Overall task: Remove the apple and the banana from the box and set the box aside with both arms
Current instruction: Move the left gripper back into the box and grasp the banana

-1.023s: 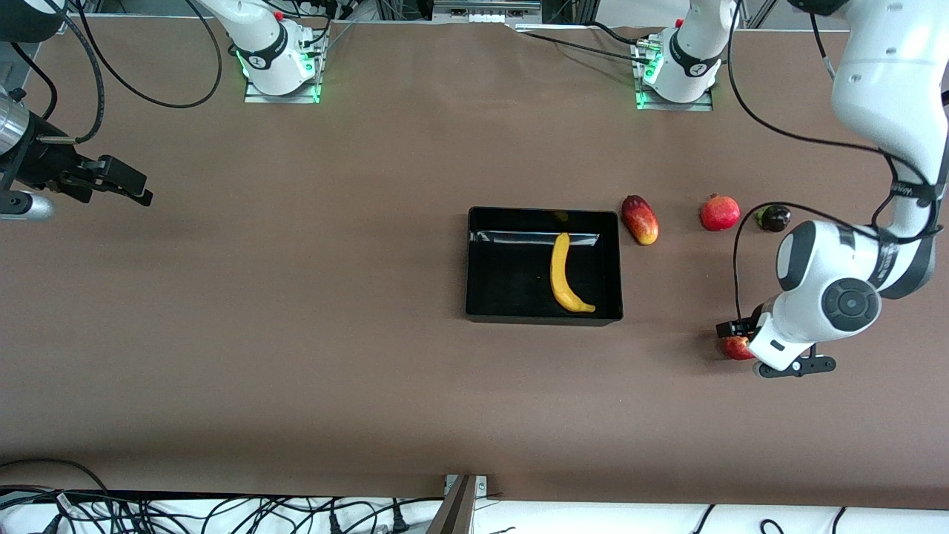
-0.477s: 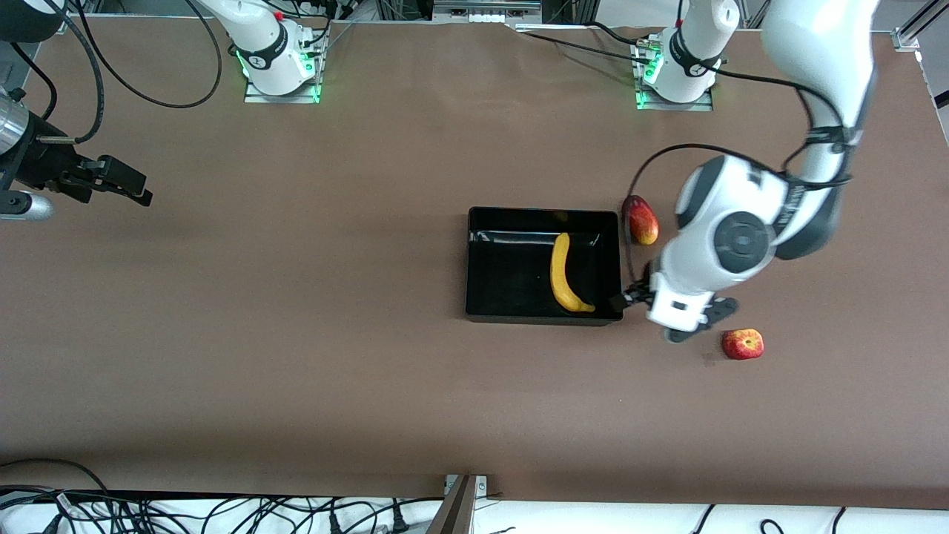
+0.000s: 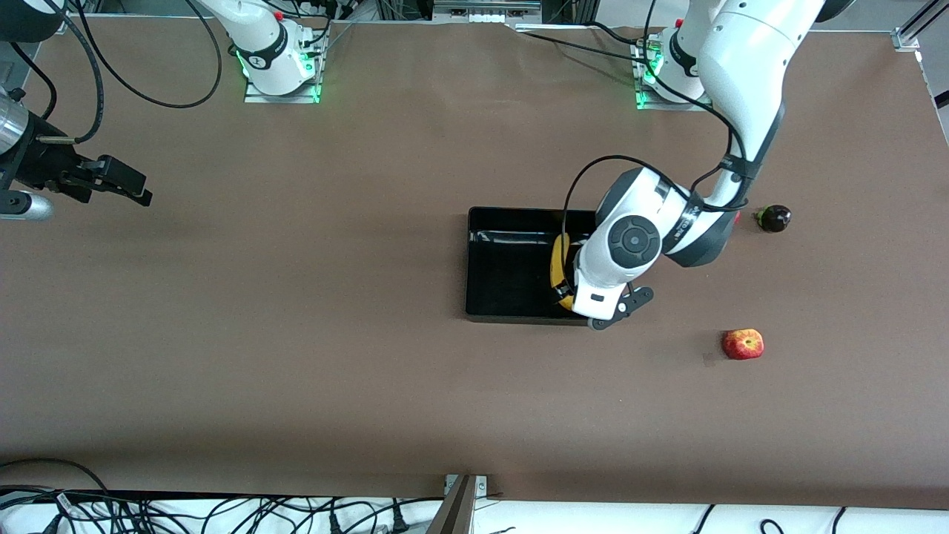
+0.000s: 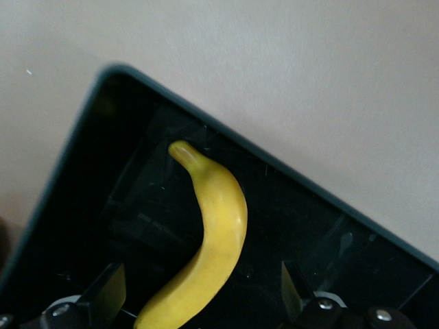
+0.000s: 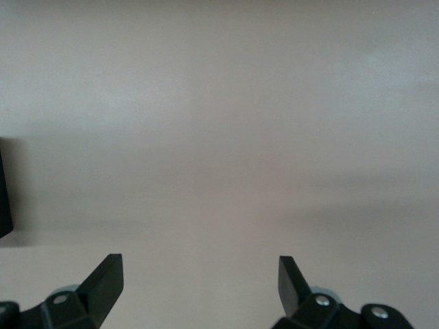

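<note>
Banana [image 4: 212,240] removal is the step in hand: the apple [image 3: 743,344] already sits out on the table toward the left arm's end, while the banana lies in the box [image 3: 504,297], its long axis running from the robots' edge toward the front camera. The left gripper [image 4: 199,298] hovers over it, fingers spread on either side; next it must descend and close. The right gripper [image 3: 122,182] waits open over bare table.

Banana [image 3: 558,261] in box [image 3: 511,263]; apple [image 3: 743,344] on table [image 3: 296,334], nearer cam.
</note>
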Controlling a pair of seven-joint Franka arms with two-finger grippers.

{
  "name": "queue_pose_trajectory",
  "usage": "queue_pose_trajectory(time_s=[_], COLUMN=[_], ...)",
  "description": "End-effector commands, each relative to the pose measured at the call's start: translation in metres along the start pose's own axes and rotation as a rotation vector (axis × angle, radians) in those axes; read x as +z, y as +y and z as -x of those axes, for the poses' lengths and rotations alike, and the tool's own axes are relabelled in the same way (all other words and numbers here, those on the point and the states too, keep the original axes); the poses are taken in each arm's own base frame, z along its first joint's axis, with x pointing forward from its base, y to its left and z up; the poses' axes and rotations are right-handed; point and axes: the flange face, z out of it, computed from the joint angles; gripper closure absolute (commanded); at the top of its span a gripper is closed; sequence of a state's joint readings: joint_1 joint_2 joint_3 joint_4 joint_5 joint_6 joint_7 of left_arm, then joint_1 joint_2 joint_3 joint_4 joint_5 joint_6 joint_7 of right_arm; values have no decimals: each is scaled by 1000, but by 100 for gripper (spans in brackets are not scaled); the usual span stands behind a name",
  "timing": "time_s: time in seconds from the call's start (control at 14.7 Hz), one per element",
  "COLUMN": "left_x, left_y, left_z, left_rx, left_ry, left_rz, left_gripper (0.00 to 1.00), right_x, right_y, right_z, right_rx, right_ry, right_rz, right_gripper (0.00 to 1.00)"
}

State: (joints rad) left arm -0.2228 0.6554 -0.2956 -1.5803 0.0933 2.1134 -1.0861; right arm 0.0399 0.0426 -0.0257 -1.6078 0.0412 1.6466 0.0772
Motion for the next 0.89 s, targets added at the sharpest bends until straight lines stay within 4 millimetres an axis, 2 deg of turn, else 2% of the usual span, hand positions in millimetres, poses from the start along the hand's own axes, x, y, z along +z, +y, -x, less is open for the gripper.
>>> queue_pose_trajectory(time_s=[0.0, 0.14, 0.34, 0.75, 0.82], left_x=[28, 53, 77, 94, 94], left_y=[-2, -4, -3, -1, -1], left_z=[17, 27, 37, 37, 37], left_rx=[-17, 2, -6, -5, -9], left_ry=[50, 66, 90, 118, 122], left_rz=[-16, -23, -19, -10, -11], left_gripper=[0, 0, 0, 0, 7], right_x=[-5, -4, -5, -4, -5], right_y=[2, 2, 2, 2, 3], right_z=[-2, -2, -2, -2, -2], right_rx=[-4, -4, -4, -4, -3], right_ry=[6, 4, 6, 4, 6], right_rz=[8, 8, 8, 8, 8], right_gripper=[0, 0, 0, 0, 0])
